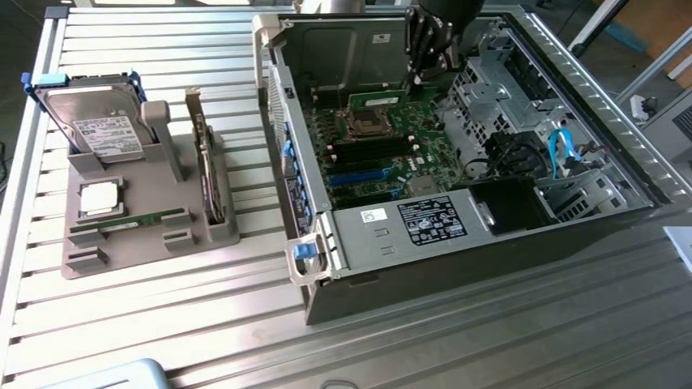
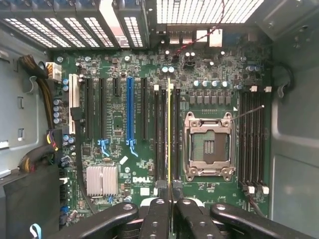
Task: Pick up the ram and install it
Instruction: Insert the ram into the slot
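The open case (image 1: 433, 275) sits under the arm, with its motherboard (image 2: 119, 134) straight below the jaws. The gripper (image 2: 169, 191) is clenched on the ram (image 2: 169, 129). The ram runs edge-on out from between the jaws, above the slots (image 2: 176, 134) next to the empty socket (image 2: 208, 144). To seat it well, I judge the stick should lie parallel over one slot, level end to end, and be pressed evenly. The arm reaches down into the case, its wrist facing the board.
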Robot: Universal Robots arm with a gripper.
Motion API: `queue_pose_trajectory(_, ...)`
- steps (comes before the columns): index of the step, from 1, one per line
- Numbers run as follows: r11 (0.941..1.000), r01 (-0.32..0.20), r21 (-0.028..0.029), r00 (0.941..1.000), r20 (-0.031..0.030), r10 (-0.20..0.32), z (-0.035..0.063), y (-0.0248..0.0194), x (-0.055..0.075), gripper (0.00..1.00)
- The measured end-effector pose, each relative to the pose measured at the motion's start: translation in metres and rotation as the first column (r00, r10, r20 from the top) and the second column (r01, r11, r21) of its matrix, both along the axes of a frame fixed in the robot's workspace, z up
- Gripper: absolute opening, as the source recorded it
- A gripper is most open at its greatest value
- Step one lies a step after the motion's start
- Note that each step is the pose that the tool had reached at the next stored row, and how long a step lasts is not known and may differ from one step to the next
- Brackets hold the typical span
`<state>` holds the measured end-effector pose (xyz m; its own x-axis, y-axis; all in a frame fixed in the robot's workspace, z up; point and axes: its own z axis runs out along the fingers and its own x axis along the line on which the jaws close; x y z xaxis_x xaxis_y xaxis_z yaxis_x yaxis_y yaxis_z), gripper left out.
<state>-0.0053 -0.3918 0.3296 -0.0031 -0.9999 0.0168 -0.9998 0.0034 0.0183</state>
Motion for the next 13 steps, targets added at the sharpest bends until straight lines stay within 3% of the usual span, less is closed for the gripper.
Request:
queue_pose_trajectory(5,1.0000,0.005,-0.0018,1.0000,0.0018,-0.005,-0.0071,-0.0001,0.000,0.12)
queue_pose_trajectory(9,0.9999,0.013,-0.0045,0.9999,0.0053,-0.013,-0.0187,-0.0001,0.000,0.12)
queue_pose_trajectory(13,0.9996,0.027,-0.0113,0.9996,0.0083,-0.026,-0.0310,-0.0001,0.000,0.12)
